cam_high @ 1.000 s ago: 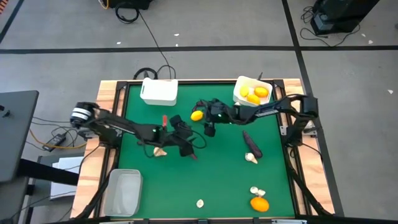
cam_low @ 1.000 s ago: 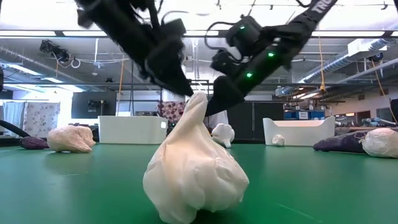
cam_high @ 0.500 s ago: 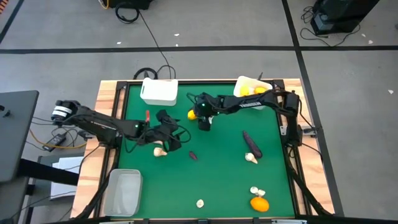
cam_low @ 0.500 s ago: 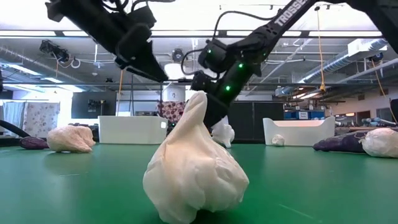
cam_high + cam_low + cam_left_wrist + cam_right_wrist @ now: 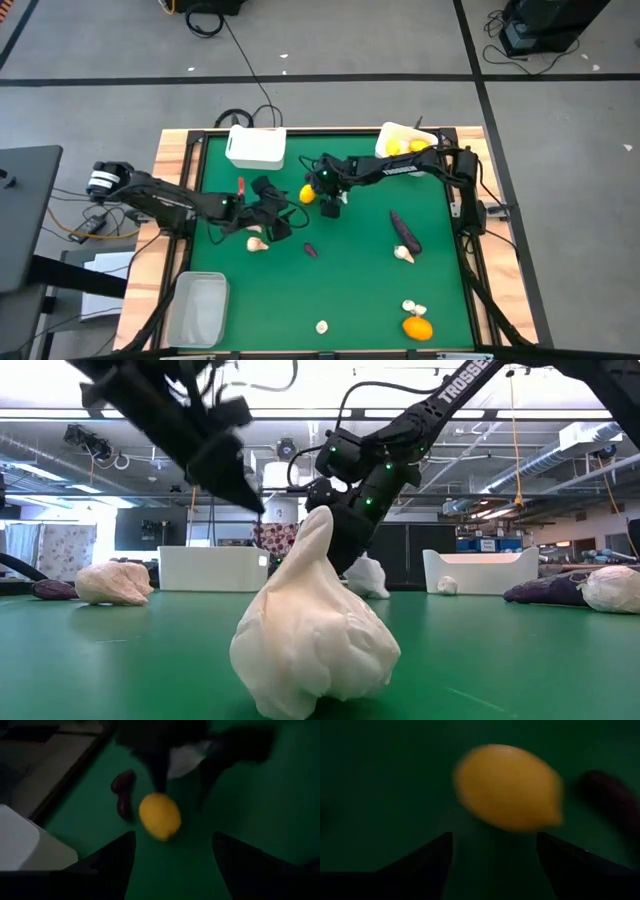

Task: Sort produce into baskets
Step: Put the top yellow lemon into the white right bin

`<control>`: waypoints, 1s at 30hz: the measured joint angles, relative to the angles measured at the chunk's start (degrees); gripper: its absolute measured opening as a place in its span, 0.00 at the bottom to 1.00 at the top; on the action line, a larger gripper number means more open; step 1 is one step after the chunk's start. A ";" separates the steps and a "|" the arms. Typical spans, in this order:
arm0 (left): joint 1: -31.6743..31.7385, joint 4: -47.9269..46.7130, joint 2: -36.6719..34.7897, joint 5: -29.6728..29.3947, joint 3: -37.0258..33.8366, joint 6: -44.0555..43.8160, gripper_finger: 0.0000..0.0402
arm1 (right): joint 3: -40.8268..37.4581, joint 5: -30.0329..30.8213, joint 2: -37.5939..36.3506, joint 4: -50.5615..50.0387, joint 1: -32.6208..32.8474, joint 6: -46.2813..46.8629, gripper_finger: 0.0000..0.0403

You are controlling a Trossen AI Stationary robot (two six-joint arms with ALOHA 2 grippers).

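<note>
A green table top with a dark frame and wooden edges fills the middle of the high view, standing on a grey floor crossed by dark tape lines and cables. In the low view the room behind is a large workshop with ceiling lights, pipes and shelving.

A white basket stands at the table's upper left edge, a second white basket holding yellow fruit at the upper right, and a clear basket at the lower left corner.

Near the upper centre a yellow citrus lies on the green. The right gripper is just right of it, fingers spread, the fruit close in front of them in the right wrist view. The left gripper is lower left of the citrus, fingers also spread and holding nothing; its wrist view shows the citrus ahead.

A garlic bulb lies just below the left gripper. A small eggplant piece is at centre, and a longer eggplant with another bulb is at right. An orange citrus and three more bulbs lie along the bottom. In the low view one bulb fills the foreground, blocking much of the table behind.
</note>
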 joint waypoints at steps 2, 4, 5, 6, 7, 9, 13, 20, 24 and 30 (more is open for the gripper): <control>1.72 3.68 1.90 0.72 -1.32 0.73 0.67 | 0.00 0.63 -0.14 -0.97 1.21 1.28 0.73; 3.75 8.61 3.89 2.53 -2.50 1.45 0.67 | 0.00 2.71 -0.44 -2.53 2.55 2.82 0.72; 4.71 11.19 5.12 3.48 -2.65 1.54 0.67 | 0.00 4.03 -0.80 -3.43 3.21 3.56 0.72; 5.52 13.68 6.33 4.32 -2.66 1.59 0.67 | -0.01 5.41 -1.21 -4.96 3.91 3.99 0.72; 6.08 15.76 7.43 4.90 -2.67 1.68 0.67 | -0.02 6.74 -1.67 -6.34 4.67 4.29 0.72; 6.88 20.21 9.67 6.43 -2.67 3.45 0.67 | -0.02 9.25 -2.92 -8.81 6.09 4.44 0.72; 7.31 24.53 14.28 8.05 -2.69 9.45 0.67 | -0.04 11.69 -6.23 -11.52 8.47 4.41 0.72; 9.54 27.22 21.11 10.84 -2.38 8.72 0.67 | -0.04 12.02 -11.74 -11.51 9.53 5.22 0.72; 11.14 26.11 23.22 11.45 -2.64 2.65 0.67 | -0.04 12.31 -13.51 -11.41 9.53 6.44 0.72; 12.16 24.74 23.27 12.23 -2.57 0.96 0.63 | -0.07 12.79 -14.03 -11.47 9.79 6.56 0.72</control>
